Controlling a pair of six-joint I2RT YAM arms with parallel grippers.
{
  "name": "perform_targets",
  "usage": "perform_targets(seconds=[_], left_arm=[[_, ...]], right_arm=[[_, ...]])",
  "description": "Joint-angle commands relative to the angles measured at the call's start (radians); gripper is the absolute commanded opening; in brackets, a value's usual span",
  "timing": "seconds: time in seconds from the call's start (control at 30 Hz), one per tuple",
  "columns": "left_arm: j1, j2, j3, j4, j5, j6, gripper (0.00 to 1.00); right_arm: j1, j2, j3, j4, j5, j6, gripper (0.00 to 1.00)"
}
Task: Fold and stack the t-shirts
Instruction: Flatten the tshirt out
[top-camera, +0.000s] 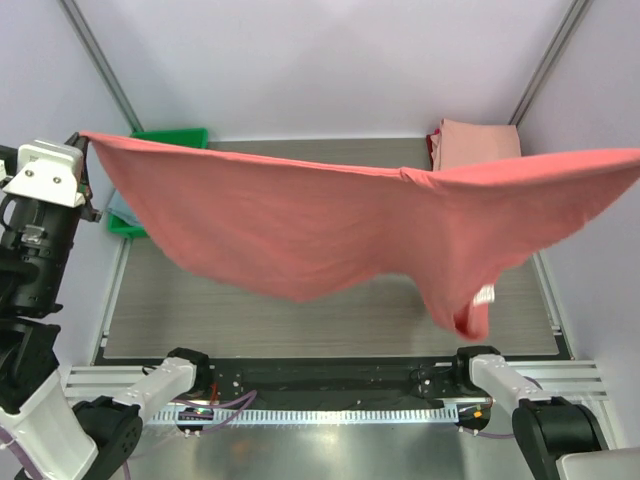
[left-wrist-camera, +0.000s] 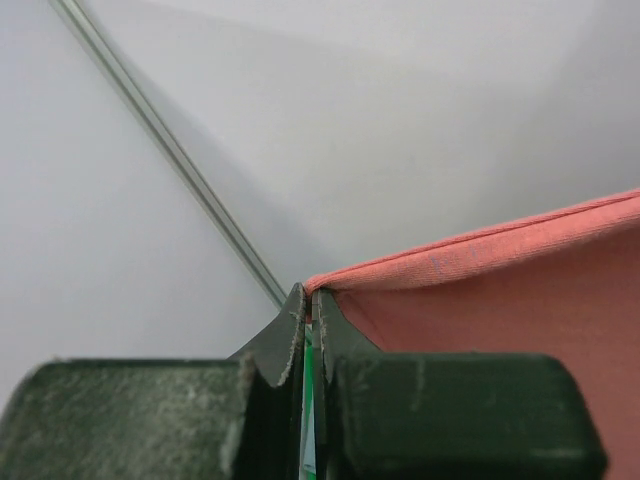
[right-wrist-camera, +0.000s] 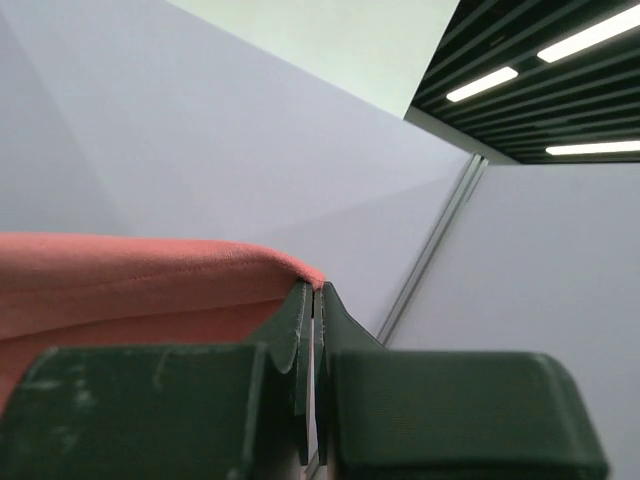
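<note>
While aloft, coral-red t-shirt (top-camera: 320, 230) in both clamped grippers (left-wrist-camera: 306, 298) (right-wrist-camera: 314, 292)

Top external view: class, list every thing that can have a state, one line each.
coral-red t-shirt: unfolded, held aloft, stretched between both grippers
pale pink t-shirt: folded, lying at far right corner of table
left gripper: shut on coral-red t-shirt
right gripper: shut on coral-red t-shirt

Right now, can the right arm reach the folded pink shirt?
Probably not: the right gripper is shut on the coral-red shirt stretched aloft and must release it before going for the pink shirt.
</note>
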Motion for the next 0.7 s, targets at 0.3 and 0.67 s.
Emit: perform_targets(seconds=[0.3, 0.67], left_arm=[[0.01, 0.115, -0.216, 0.087, -0.03, 0.096, 0.0], [0.01, 0.355, -0.664, 0.302, -0.01, 0.127, 0.0]], right_arm=[[-0.023, 0.055, -0.452, 0.285, -0.056, -0.044, 0.01], [-0.011, 0.24, -1.05, 0.536, -0.165, -0.103, 0.01]])
